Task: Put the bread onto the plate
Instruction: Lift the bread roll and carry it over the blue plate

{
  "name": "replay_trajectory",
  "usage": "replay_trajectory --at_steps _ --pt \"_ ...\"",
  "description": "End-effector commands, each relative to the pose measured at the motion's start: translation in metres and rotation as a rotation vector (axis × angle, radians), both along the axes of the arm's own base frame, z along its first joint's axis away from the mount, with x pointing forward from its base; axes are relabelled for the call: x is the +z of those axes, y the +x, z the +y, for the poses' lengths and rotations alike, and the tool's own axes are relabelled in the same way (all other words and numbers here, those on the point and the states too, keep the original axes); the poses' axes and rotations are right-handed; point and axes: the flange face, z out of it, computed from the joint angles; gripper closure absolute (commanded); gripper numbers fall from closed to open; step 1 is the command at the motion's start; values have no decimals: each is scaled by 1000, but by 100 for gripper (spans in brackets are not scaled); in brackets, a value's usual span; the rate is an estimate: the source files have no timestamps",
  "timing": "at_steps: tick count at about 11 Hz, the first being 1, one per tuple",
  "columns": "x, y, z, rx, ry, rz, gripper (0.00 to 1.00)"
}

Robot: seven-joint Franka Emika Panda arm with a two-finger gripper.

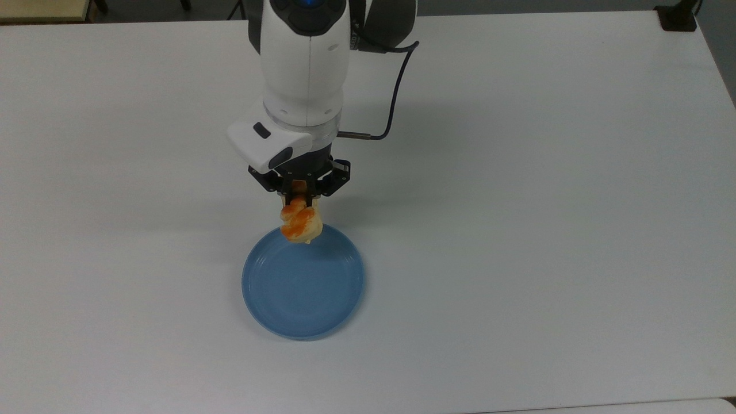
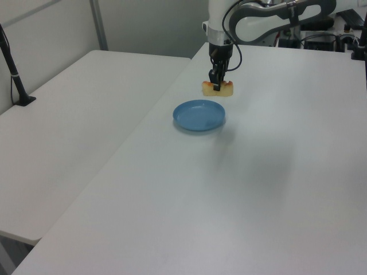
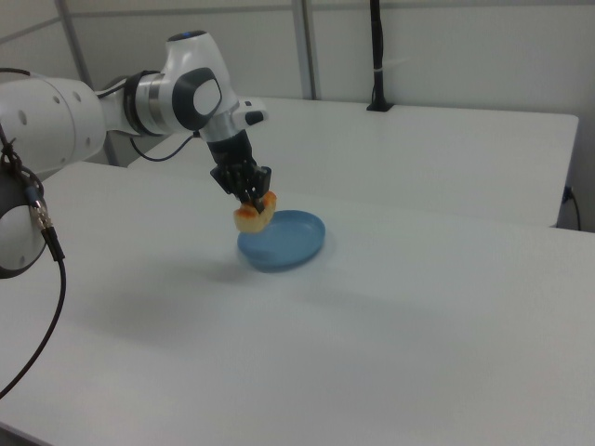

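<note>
Your round blue shallow plate (image 1: 303, 280) sits low-centre in the top view on the white table (image 1: 546, 230), nothing resting in it. The black two-finger gripper (image 1: 300, 198) pinches the small tan bread roll with orange glazed patches (image 1: 299, 223). The roll hangs just under the fingertips, lifted, over the plate's upper rim.

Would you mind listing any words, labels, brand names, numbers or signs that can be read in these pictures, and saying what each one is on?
There is no readable text in any view.
The bread, held in the gripper, has orange patches and no lettering.
The plate is plain blue, without a mark.
The table is bare white, with no label.
The robot arm has a blue light at its top and no legible brand name.
</note>
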Motion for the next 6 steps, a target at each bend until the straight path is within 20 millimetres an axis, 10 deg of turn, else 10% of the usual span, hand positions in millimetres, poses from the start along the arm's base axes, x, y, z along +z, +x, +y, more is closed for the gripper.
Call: replay_trajectory --at_steps 1,6 --pt "-34 24 -3 17 16 -12 72" --pt "-75 43 -11 -23 18 -100 67"
